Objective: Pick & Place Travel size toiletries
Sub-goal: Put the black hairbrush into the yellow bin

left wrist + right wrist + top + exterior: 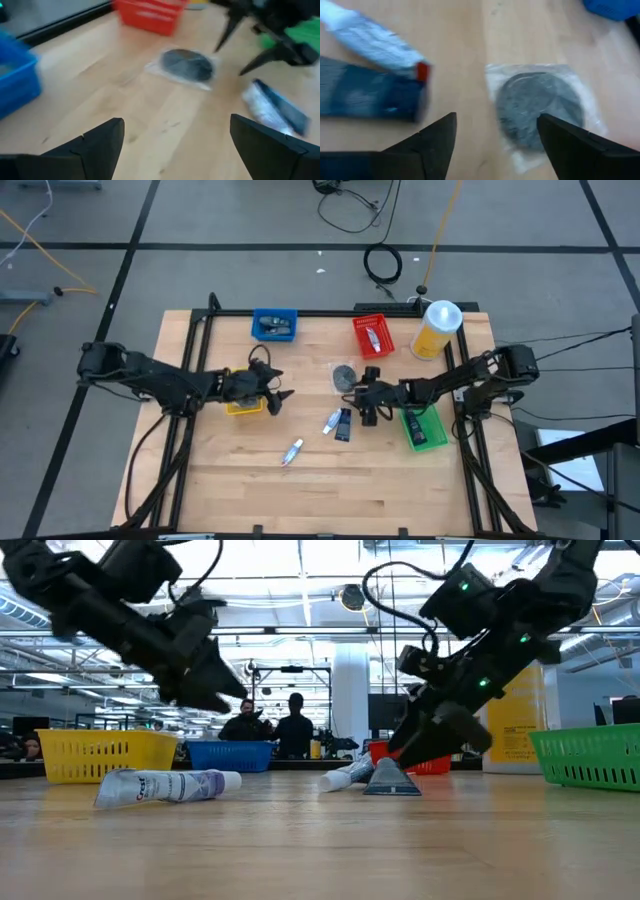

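High view shows the right gripper [366,402] near the table's middle with its jaws spread and nothing between them, poised just beside a grey disc in a clear wrapper [345,376]; in its wrist view the disc [540,107] lies on bare wood just ahead of the parted fingers [432,142], with a dark packet [367,97] and a white tube [370,42] close by. The left gripper [277,390] hangs over the table beside the yellow bin [244,406], likewise released and empty. Outward from there, the blue bin [274,325], the red bin [372,335] and the green bin [424,428] each seem to hold something already, so part of the sorting looks done. What is left on the open wood, by my reading: the disc, the packet and tube pair, and another white tube [291,451] lying apart toward the front edge. A yellow canister [436,330] stands at the far right.
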Controlling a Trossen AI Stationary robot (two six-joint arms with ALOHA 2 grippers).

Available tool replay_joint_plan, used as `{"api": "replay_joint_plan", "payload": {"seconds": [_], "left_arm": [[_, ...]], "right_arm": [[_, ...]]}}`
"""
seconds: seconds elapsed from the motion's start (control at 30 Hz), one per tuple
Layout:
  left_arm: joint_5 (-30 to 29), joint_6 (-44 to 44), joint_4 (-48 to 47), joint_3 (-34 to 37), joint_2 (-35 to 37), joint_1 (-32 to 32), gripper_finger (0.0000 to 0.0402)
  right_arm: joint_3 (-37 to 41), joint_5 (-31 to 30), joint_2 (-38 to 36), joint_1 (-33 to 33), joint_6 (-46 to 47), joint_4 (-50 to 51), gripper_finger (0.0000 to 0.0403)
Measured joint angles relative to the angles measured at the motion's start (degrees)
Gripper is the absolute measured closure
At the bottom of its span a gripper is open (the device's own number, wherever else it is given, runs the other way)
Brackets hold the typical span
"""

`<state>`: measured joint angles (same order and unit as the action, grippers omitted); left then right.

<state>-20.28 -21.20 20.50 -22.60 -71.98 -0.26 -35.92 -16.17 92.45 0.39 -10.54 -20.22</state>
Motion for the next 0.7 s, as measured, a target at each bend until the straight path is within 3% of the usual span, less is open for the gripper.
{"api": "replay_joint_plan", "payload": {"seconds": [0.13,0.3,0.5,0.7], "left_arm": [[-3.4,-1.2,2.9,1.4,-2.6,-0.1,0.0042],[1.8,2.3,9.3,1.5,-6.6,0.9,0.0041],[2.2,2.8,19.3,1.4,-13.7,0.8,0.0039],[6.1,7.4,23.2,-0.9,-19.1,0.5,0.0067]], "right_arm": [[0.0,2.7,2.5,-3.7,-3.4,-2.6,0.0172],[0.0,10.3,6.4,-8.7,-4.1,-6.4,0.0219],[-0.2,10.1,11.0,-11.3,-4.3,-10.6,0.028],[-0.2,9.6,11.5,-9.8,-4.2,-10.8,0.0377]]}}
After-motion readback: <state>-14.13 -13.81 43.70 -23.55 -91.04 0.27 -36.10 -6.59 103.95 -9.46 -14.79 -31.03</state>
